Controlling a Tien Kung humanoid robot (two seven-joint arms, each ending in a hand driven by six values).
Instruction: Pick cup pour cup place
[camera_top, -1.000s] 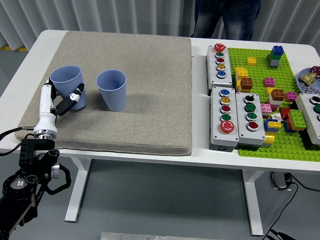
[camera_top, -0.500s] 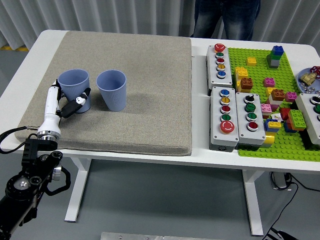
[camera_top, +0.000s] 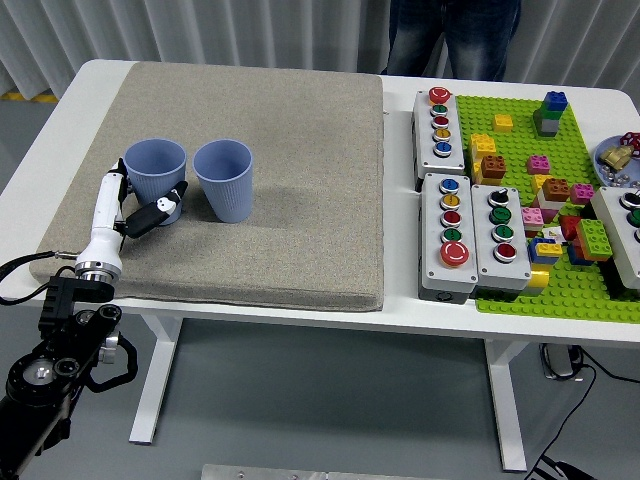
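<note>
Your left hand (camera_top: 135, 205) sits at the left of the frame, fingers wrapped around the left cup (camera_top: 156, 177), which stands upright on the grey mat (camera_top: 300, 150). The second cup (camera_top: 223, 178) stands upright just right of it, a narrow gap between them. At centre right you have the button boxes (camera_top: 465, 235) beside the green brick plate (camera_top: 560, 290). A person (camera_top: 455, 35) stands at the top edge.

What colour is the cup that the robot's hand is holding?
The cup in the left hand is pale blue, seen clearly in the head view.
</note>
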